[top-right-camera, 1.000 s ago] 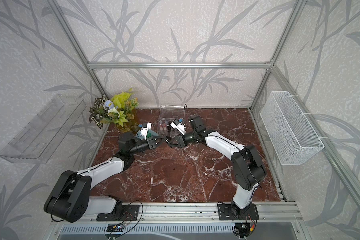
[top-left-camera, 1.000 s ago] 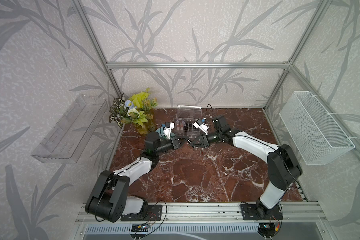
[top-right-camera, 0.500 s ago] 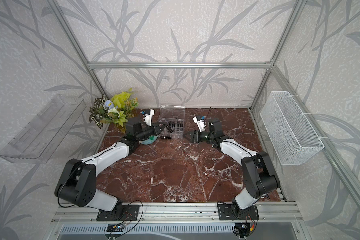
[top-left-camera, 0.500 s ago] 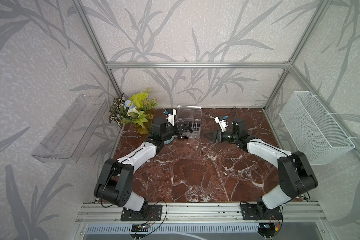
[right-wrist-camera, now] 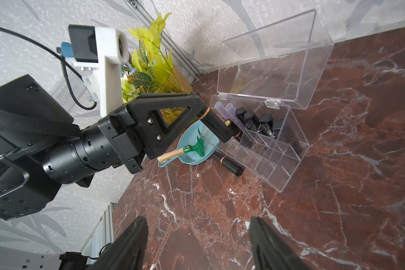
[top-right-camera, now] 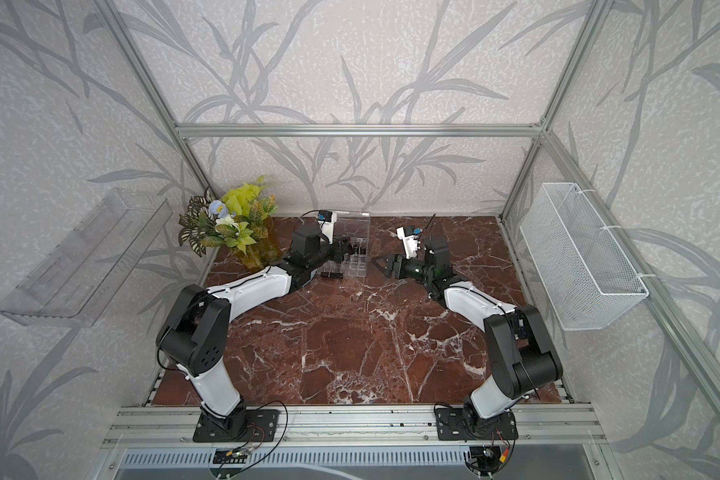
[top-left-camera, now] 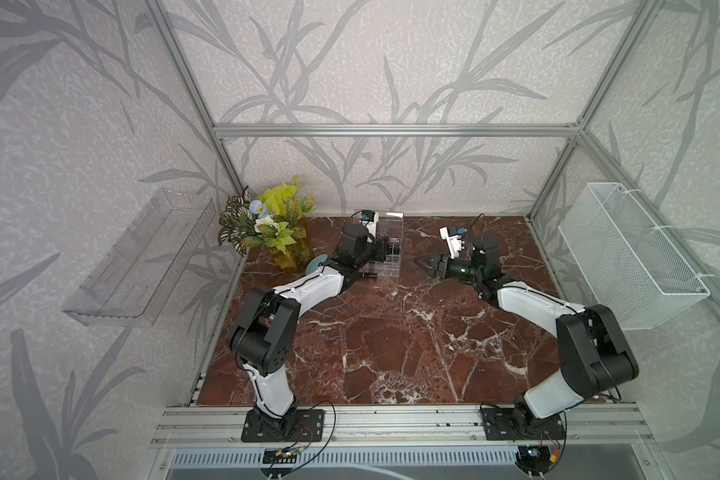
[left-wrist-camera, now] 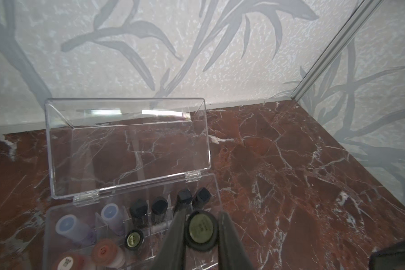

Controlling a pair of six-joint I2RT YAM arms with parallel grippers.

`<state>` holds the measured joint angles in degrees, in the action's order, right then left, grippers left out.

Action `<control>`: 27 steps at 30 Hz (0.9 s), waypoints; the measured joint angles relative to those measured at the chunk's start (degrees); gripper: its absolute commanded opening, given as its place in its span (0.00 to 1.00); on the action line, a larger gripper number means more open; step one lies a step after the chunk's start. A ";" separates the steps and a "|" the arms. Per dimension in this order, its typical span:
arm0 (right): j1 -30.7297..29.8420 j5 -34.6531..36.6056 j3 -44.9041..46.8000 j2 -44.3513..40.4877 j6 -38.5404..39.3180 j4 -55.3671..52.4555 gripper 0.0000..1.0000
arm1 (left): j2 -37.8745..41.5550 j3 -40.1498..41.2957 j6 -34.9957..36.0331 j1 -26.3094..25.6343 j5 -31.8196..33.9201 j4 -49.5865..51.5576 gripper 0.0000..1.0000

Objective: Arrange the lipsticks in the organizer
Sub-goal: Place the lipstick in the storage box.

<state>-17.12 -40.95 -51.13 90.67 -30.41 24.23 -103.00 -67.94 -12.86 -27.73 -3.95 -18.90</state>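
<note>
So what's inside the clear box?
The organizer holds four black-capped lipsticks, two lavender tubes, two pink tubes and a round black one. The left tool, gripping another lipstick, hides slots beneath it.

Arm links: white shells on left arm [top-left-camera: 308, 287] and right arm [top-left-camera: 528, 303], black cylindrical joints between.
Fingers [right-wrist-camera: 138, 126]: matte black triangular frames, open window, two screw heads.
Wrist camera mount [right-wrist-camera: 110, 70]: white bracket, black camera block, blue plug, black cable.
Base plates [top-left-camera: 308, 428]: flat black, thin wires looping out.
</note>
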 measured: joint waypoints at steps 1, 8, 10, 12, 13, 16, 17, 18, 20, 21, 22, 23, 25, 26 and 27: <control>0.00 0.00 0.00 0.00 -0.02 0.00 0.71 | -0.24 -0.09 0.66 -0.39 1.31 0.04 0.19; 0.04 -0.02 0.00 0.00 -0.26 0.00 0.71 | -2.38 -0.26 4.48 -2.51 8.20 0.02 0.20; 0.13 -0.02 0.00 0.00 -0.26 0.00 0.71 | -3.26 -0.26 5.38 -2.91 9.66 -0.02 0.20; 0.22 0.00 0.00 0.00 -0.26 0.00 0.70 | -4.13 -0.26 5.99 -3.26 10.95 -0.20 0.19; 0.24 0.00 0.00 0.00 -0.26 0.00 0.70 | -4.63 -0.26 6.43 -3.39 11.63 -0.44 0.20; 0.26 -0.02 0.00 0.00 -0.46 0.04 0.70 | -5.84 -0.22 7.50 -3.74 13.68 -1.97 0.19; 0.26 -0.02 0.00 0.00 -0.68 0.07 0.70 | -6.14 -0.15 7.96 -3.87 14.51 -2.80 0.19; 0.26 -0.02 0.00 0.00 -0.83 0.13 0.70 | -6.34 -0.02 8.35 -4.04 15.10 -3.67 0.19; 0.26 -0.02 0.09 0.00 -1.14 0.61 0.70 | -6.51 0.61 8.98 -4.37 16.39 -5.95 0.19; 0.26 -0.02 0.20 0.00 -1.22 0.92 0.70 | -6.64 0.87 9.29 -4.50 16.90 -6.95 0.19; 0.26 -0.02 0.26 0.00 -1.31 1.20 0.69 | -6.86 1.09 9.46 -4.50 17.53 -8.11 0.19; 0.26 -0.02 0.33 0.00 -1.36 1.38 0.69 | -7.19 1.20 9.73 -4.55 17.99 -9.20 0.19; 0.26 -0.04 0.39 0.00 -1.51 1.62 0.69 | -8.04 1.25 9.97 -4.55 18.75 -10.71 0.19; 0.26 -0.07 0.39 0.00 -1.57 1.70 0.69 | -8.63 1.25 10.10 -4.55 19.06 -11.26 0.19; 0.26 -0.07 0.39 0.00 -1.64 1.75 0.69 | -9.16 1.25 10.14 -4.55 19.26 -11.61 0.19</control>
<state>-16.86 -41.01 -50.74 90.67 -32.05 25.98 -112.16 -66.70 -2.72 -32.27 15.31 -30.50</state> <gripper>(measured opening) 0.691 0.219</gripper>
